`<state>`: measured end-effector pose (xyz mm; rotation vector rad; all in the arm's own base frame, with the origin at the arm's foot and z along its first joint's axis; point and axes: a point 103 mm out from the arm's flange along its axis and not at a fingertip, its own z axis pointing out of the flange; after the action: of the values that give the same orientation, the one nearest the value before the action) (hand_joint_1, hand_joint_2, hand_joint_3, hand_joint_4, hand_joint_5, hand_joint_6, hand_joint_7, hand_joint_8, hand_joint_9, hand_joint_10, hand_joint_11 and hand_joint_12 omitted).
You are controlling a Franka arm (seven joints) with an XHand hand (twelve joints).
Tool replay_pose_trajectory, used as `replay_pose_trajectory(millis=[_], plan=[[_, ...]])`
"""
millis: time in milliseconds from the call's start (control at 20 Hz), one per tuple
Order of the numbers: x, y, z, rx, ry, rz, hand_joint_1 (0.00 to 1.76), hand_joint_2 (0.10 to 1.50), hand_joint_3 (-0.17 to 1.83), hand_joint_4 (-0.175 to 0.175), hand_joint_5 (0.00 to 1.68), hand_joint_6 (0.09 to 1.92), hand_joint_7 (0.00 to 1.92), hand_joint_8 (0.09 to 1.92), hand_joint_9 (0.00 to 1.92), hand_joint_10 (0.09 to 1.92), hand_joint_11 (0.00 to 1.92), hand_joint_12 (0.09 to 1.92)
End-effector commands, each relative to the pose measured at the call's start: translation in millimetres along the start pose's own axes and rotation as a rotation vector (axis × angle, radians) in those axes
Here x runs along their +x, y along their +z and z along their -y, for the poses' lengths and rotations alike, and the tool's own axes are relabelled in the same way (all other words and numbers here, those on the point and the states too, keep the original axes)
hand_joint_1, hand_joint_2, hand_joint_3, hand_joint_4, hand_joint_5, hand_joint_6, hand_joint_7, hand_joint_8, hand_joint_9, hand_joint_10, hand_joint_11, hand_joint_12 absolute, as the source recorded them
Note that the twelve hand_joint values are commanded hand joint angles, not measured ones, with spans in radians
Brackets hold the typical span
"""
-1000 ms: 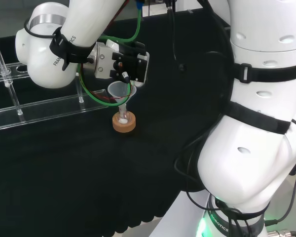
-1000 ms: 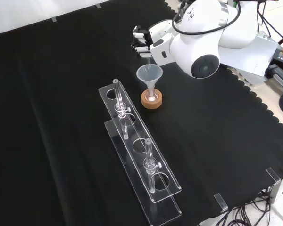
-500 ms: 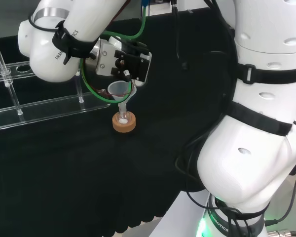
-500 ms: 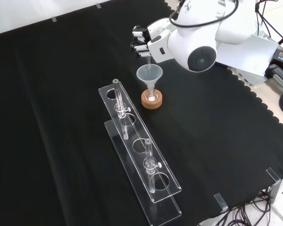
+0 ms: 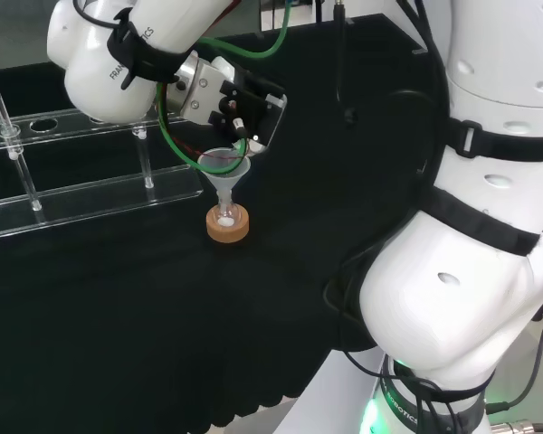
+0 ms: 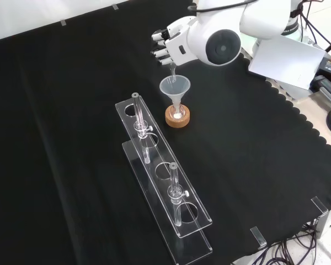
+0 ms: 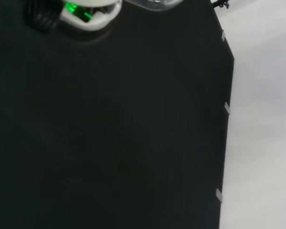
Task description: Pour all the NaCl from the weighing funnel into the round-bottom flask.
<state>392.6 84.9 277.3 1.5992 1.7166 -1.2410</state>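
Note:
A small round-bottom flask (image 5: 224, 217) with white powder at its bottom sits on a cork ring (image 5: 228, 228) (image 6: 177, 116). A clear plastic funnel (image 5: 224, 166) (image 6: 175, 88) stands in its neck. The hand (image 5: 240, 104) (image 6: 168, 44) hovers just above that funnel, fingers curled round a clear weighing funnel (image 6: 172, 72). The weighing funnel is tipped steeply, and its thin spout points down into the plastic funnel's mouth. In the wrist view a clear glass piece (image 7: 155, 4) shows at the picture's edge over black cloth.
A long clear acrylic rack (image 6: 163, 187) (image 5: 72, 194) with two upright glass tubes (image 6: 138, 118) (image 6: 174, 190) stands close beside the flask, to its left in the head view. The cloth's scalloped edge (image 6: 298, 110) runs along the front view's right.
The wrist has rolled, so the hand tilts the weighing funnel more steeply over the plastic funnel. Flask, cork ring and rack have stayed put.

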Motion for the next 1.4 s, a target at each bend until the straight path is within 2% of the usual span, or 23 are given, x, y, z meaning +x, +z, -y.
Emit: replay_pose_trajectory(millis=[50, 150, 200, 400, 650, 950, 1100, 1400], plan=[[-3, 7, -1, 0.012, -0.001, -0.050, 1.11, 0.73, 0.51, 0.175, 1.28, 0.61, 0.80, 0.67, 1.32, 0.10, 1.07, 0.86], [-6, 10, -2, 0.012, -0.001, -0.073, 1.11, 0.73, 0.51, 0.175, 1.28, 0.61, 0.80, 0.67, 1.32, 0.10, 1.07, 0.86], [-7, 12, -3, -0.013, -0.010, -0.081, 1.11, 0.73, 0.51, 0.175, 1.28, 0.61, 0.80, 0.67, 1.32, 0.10, 1.07, 0.86], [-14, 20, -6, -0.034, -0.022, -0.104, 1.11, 0.73, 0.51, 0.175, 1.28, 0.61, 0.80, 0.67, 1.32, 0.10, 1.07, 0.86], [-18, 27, -8, -0.044, -0.031, -0.128, 1.11, 0.73, 0.51, 0.175, 1.28, 0.61, 0.80, 0.67, 1.32, 0.10, 1.07, 0.86], [-26, 35, -10, -0.040, -0.032, -0.257, 1.11, 0.73, 0.51, 0.175, 1.28, 0.61, 0.80, 0.67, 1.32, 0.10, 1.07, 0.86], [-29, 41, -11, -0.047, -0.033, -0.291, 1.11, 0.73, 0.51, 0.175, 1.28, 0.61, 0.80, 0.67, 1.32, 0.10, 1.07, 0.86], [-38, 50, -13, -0.054, -0.021, -0.441, 1.11, 0.73, 0.51, 0.175, 1.28, 0.61, 0.80, 0.67, 1.32, 0.10, 1.07, 0.86]])
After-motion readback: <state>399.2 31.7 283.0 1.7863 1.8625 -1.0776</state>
